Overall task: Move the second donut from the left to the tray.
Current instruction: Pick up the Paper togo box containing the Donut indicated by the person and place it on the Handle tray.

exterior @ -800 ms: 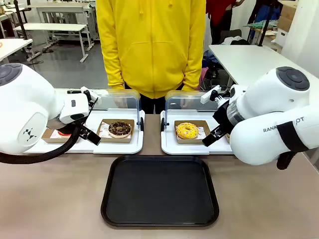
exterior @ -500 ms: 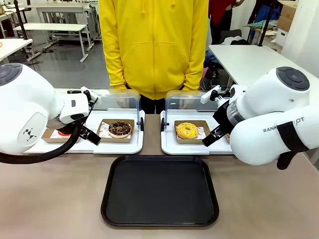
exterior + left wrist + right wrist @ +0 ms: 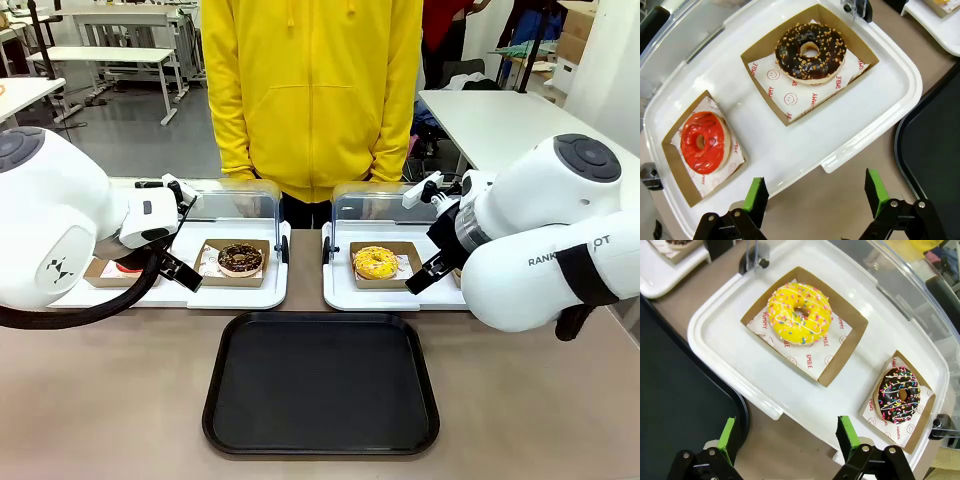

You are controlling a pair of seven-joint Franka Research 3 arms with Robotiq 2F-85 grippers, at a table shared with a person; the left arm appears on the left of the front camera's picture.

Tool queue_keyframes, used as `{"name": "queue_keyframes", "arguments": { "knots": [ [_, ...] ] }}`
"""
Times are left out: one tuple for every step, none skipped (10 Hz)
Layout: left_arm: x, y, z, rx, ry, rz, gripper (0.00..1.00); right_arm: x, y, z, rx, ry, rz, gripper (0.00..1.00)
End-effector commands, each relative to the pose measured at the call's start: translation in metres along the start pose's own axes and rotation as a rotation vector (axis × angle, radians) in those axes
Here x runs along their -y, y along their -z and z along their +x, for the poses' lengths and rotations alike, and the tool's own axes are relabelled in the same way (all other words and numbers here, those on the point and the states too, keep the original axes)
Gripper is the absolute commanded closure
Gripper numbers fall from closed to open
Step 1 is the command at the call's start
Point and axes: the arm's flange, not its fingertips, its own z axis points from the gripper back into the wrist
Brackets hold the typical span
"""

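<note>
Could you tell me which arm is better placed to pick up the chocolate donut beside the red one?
Left: the left gripper, open, hangs near the chocolate donut; the right gripper is by the yellow donut.

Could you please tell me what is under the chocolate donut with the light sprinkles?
It sits on white paper with red print, in a square brown cardboard tray on a white tray. The paper directly beneath the donut is covered.

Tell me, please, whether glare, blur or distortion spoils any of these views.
Front view: sharp and evenly lit, faint reflections on the clear domed lid, soft sheen on the black tray. Left wrist view: chocolate-glazed donut crisp, edges of the white tray bowed by the wide lens. Right wrist view: yellow donut sharp, no troubling glare.
</note>
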Motion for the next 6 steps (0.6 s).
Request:
{"name": "queue_keyframes", "arguments": {
  "knots": [
    [0.000, 0.000, 0.000, 0.000, 0.000, 0.000, 0.00, 0.000, 0.000, 0.000, 0.000, 0.001, 0.000, 0.00],
    [0.000, 0.000, 0.000, 0.000, 0.000, 0.000, 0.00, 0.000, 0.000, 0.000, 0.000, 0.001, 0.000, 0.00],
    [0.000, 0.000, 0.000, 0.000, 0.000, 0.000, 0.00, 0.000, 0.000, 0.000, 0.000, 0.000, 0.000, 0.00],
    [-0.018, -0.026, 0.011, 0.052, -0.034, -0.042, 0.00, 0.027, -0.033, 0.014, 0.042, 0.030, 0.017, 0.00],
    [-0.048, -0.058, 0.017, 0.092, -0.048, -0.091, 0.00, 0.062, -0.072, 0.020, 0.089, 0.067, 0.057, 0.00],
    [-0.077, -0.085, 0.019, 0.104, -0.037, -0.122, 0.00, 0.093, -0.104, 0.014, 0.130, 0.099, 0.098, 0.00]
  ]
}}
